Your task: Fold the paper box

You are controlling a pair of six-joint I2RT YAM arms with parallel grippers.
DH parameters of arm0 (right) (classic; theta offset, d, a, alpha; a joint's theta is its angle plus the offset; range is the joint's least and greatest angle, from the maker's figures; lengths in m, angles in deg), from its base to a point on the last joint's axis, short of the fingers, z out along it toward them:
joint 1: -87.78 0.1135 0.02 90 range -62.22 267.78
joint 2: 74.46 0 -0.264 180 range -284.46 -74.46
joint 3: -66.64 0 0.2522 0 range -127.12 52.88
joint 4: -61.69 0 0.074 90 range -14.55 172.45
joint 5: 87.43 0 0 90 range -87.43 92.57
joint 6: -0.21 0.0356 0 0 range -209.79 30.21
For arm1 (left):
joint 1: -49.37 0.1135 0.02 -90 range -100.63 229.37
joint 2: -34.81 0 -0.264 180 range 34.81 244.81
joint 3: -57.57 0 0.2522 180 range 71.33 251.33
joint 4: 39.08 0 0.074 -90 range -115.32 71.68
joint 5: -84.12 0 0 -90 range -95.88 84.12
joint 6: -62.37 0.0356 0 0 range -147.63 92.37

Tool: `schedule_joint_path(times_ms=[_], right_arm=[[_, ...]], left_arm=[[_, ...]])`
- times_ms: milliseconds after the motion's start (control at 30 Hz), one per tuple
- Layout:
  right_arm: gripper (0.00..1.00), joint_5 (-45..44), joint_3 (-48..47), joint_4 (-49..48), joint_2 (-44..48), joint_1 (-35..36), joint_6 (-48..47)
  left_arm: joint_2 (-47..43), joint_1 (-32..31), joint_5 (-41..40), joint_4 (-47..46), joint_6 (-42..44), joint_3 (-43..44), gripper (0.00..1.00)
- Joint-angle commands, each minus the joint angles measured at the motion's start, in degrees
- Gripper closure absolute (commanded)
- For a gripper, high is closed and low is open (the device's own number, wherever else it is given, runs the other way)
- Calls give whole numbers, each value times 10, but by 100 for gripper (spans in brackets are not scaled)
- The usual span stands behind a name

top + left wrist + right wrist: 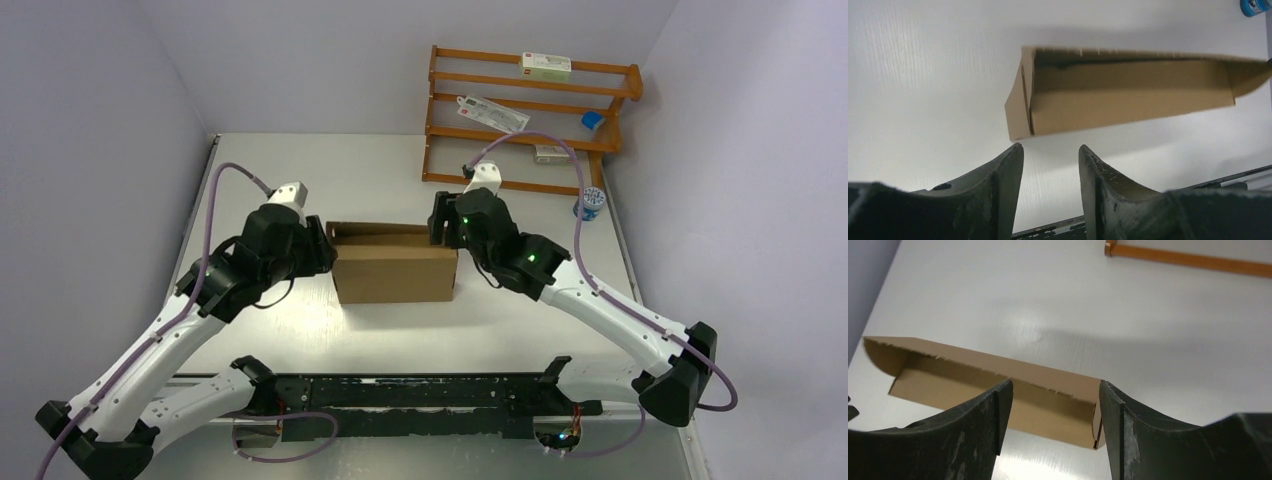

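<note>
You've got the paper box (393,273) as a plain brown open-topped tray, walls folded up, with left gripper (1050,148) and right gripper (1055,387) both parted, gripping nothing.

We see our left arm (150,350) and right arm (610,310) built alike: white tapered lower links, bulky black joints and wrists, and a small white block near each wrist. A purple cable (237,165) loops along each arm. Green lights (532,258) glow on the right one. The fingers (998,195) are black, wedge-shaped and scuffed.
</note>
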Motion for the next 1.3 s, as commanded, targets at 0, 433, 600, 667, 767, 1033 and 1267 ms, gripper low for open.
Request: schedule_joint_path(times_ms=[0,433,600,667,767,1033,1267], right_arm=[[32,-6,-41,2,9,-11,-53],[37,182,-122,-76,-125,-13,-187],[44,230,-148,-65,-171,-13,-202],[48,256,-142,-63,-182,-11,-198],[51,261,-115,-71,-183,-7,-197],[59,278,-43,-89,-170,4,-209],[59,266,-6,-106,-164,12,-223]], left_arm=[[-34,-4,3,28,-9,-2,53],[-100,-4,15,-62,-47,-116,60],[-79,-4,42,-93,-37,-138,66],[-74,-4,50,-106,-37,-148,68],[-70,-4,66,-131,-44,-168,73],[-45,-4,66,-165,-53,-182,79],[-47,-4,38,-180,-54,-195,80]])
